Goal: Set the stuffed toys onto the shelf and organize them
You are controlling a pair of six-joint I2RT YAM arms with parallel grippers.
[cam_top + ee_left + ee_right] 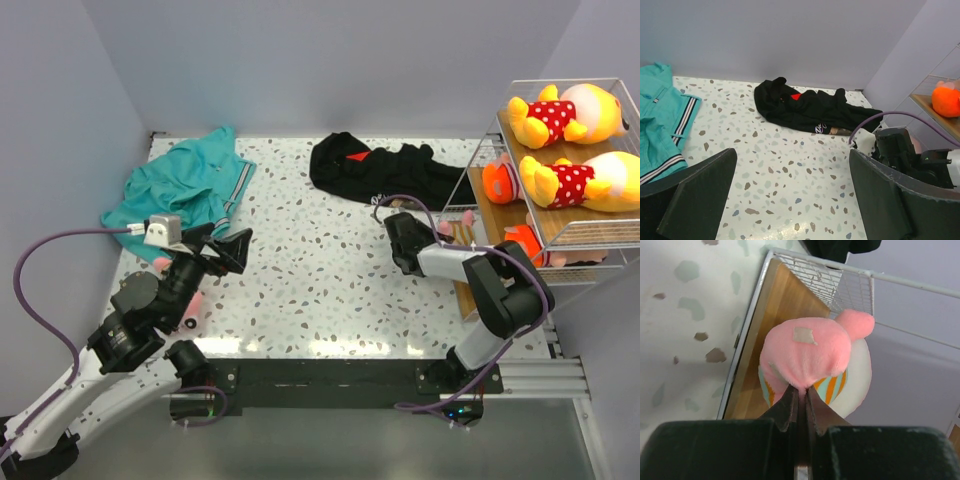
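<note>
My right gripper (pixel 448 230) (pixel 799 390) is shut on a pink stuffed toy (pixel 810 347) in an orange-and-teal striped top, pinching its plush. I hold it at the left edge of the shelf (pixel 487 212), over the lower wooden board (pixel 771 325). Two yellow-orange bears (pixel 560 115) (pixel 585 180) in red dotted tops lie on the top tier. Orange plush (pixel 497 180) (pixel 946 100) shows on the tier below. Another pink toy (pixel 192 300) lies partly hidden under my left arm. My left gripper (pixel 222 246) (pixel 790 200) hangs open over bare table with nothing between its fingers.
A teal polo shirt (pixel 185 185) (pixel 660 125) lies crumpled at the back left. A black garment with a red mark (pixel 385 165) (pixel 800 107) lies at the back middle, close to the shelf's left side. Grey walls enclose the speckled table.
</note>
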